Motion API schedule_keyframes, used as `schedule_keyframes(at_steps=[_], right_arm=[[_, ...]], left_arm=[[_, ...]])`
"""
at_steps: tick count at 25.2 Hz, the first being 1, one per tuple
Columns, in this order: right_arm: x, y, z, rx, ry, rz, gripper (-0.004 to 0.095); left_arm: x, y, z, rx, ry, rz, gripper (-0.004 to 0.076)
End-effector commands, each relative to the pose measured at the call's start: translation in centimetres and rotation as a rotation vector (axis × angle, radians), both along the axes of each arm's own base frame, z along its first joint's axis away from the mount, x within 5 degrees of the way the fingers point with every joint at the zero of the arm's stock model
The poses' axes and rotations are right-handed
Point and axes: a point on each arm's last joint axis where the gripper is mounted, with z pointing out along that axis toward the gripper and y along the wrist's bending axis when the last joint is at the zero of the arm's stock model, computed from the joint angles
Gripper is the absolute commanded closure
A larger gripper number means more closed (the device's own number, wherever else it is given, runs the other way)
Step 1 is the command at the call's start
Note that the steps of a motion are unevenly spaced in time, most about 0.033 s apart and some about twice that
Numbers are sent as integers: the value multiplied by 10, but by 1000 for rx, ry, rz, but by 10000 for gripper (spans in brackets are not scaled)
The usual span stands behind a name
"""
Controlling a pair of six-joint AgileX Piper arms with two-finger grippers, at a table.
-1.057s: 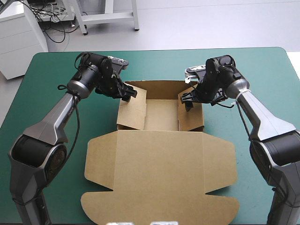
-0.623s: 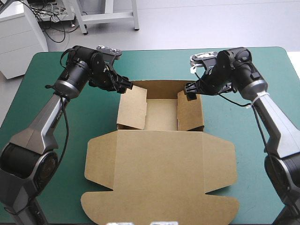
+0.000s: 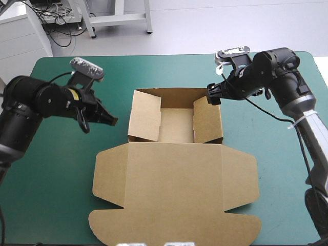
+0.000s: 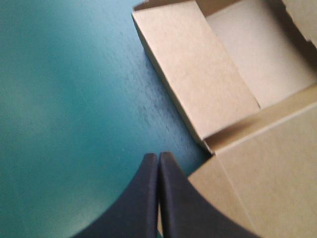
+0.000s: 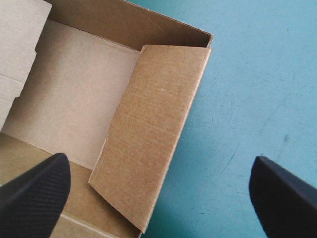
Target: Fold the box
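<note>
My left claw [image 3: 109, 120] is clenched, empty, left of the box [image 3: 174, 179]; my right claw [image 3: 213, 95] is spread wide over its right wall.

Teal-green table [image 3: 56, 179]; brown box [image 3: 174, 184] on it, lid flat.

Premises: a robotics laboratory or test room, not a home or a shop. Evidence follows. Two grey-and-black robot arms, the left arm [image 3: 36, 102] and the right arm [image 3: 300, 105], reach over one table [image 3: 169, 69] with a plain teal-green cover, which bears a brown box [image 3: 174, 189] of cut board. Beyond the table's far edge are a pale, bare floor [image 3: 230, 25], a white drawer cabinet [image 3: 23, 46], the legs of a white metal frame [image 3: 119, 18] and loose black cables [image 3: 59, 28] lying on the floor.
</note>
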Motion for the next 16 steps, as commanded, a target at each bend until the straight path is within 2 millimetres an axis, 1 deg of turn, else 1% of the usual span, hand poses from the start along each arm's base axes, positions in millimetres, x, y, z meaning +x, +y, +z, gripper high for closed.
schedule_keyframes(at_steps=[1,4,7,9,13,16], right_arm=[[-3,-1,12,13,-41,9,11],[15,5,-11,-3,26,-1,11],[27,9,-29,-11,75,-14,11],[39,13,-47,-18,127,-34,11],[52,17,-71,-36,185,-40,11],[59,20,-84,-47,215,-40,14]], left_arm=[[-41,18,-3,26,-1,-12,756],[-69,31,-32,38,8,5,756],[-81,36,-52,30,15,18,756],[-93,41,-71,38,36,20,756],[-107,47,-91,42,74,35,756],[-115,50,-101,42,79,38,756]])
